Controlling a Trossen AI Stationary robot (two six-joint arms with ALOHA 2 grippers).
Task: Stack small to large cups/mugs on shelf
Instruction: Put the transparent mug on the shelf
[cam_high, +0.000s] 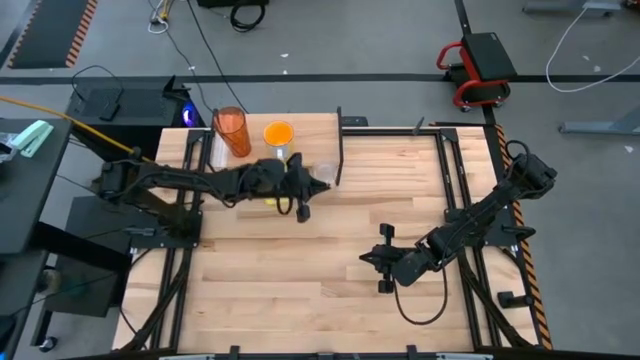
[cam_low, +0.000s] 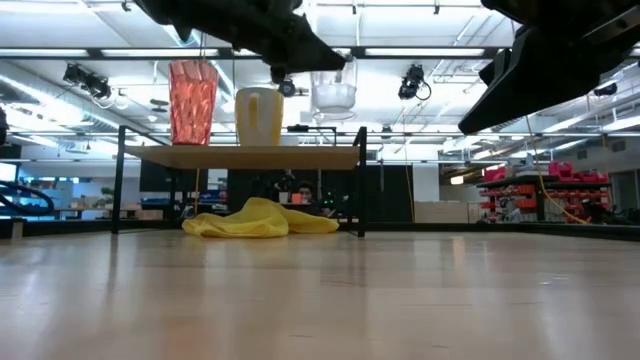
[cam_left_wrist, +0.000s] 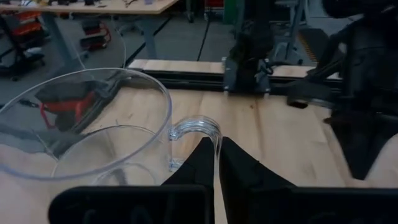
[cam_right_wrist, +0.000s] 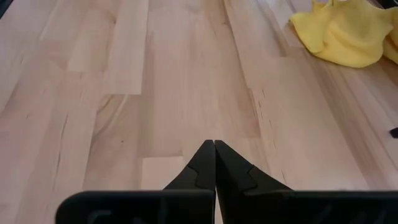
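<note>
A tall orange-red tumbler and a cream mug stand upright on the shelf at the table's far side; in the low view the tumbler and the mug rest on the shelf board. My left gripper is shut on the small clear cup, which hangs above the shelf's right end. My right gripper hovers shut over bare tabletop at the right, holding nothing. My left gripper pinches the clear cup's handle between its two fingers, on the handle's upright outer part. The fingers come nearly level from the table's left, slanting slightly down. The cup stays upright, mouth up, lifted clear of the shelf board.
A yellow cloth lies crumpled on the table under the shelf, also visible in the right wrist view. The shelf's black legs stand at its corners. Open wooden tabletop spreads across the near half.
</note>
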